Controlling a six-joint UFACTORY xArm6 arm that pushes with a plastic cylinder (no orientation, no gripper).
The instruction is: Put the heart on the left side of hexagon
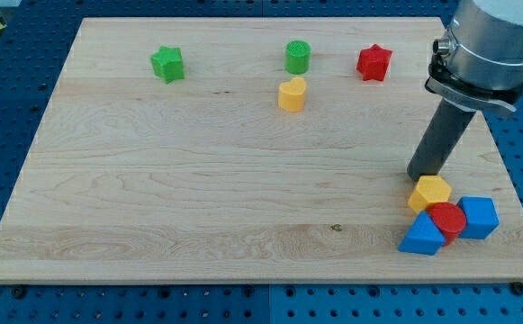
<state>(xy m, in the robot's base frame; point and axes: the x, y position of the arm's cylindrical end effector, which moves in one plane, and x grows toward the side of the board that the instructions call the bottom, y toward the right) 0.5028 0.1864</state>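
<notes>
1. We are judging the task as hardly begun: the yellow heart (292, 94) is sitting near the tabletop's (198, 198) top edge, just below the green cylinder (298, 57), while the yellow hexagon (430, 193) is lying well apart from it, close to the bottom right corner.
2. The hexagon is touching a tight cluster there, with a red cylinder (447, 219) just below it and two blue blocks, one (422, 237) toward the bottom edge and one (479, 216) toward the right edge.
3. What we are still needing is to carry the heart across the tabletop and leave it just beside the hexagon, on the side facing the left edge; that side is looking free of other blocks.
4. Our arm is standing over the right edge, its rod slanting down toward the hexagon.
5. We are carrying no gripper, so nothing is being held; my tip (416, 176) is resting just above the hexagon's upper left corner, seemingly touching or nearly so, and far from the heart.
6. A green star (167, 64) and a red star (374, 62) are lying along the top edge, away from the likely path.
</notes>
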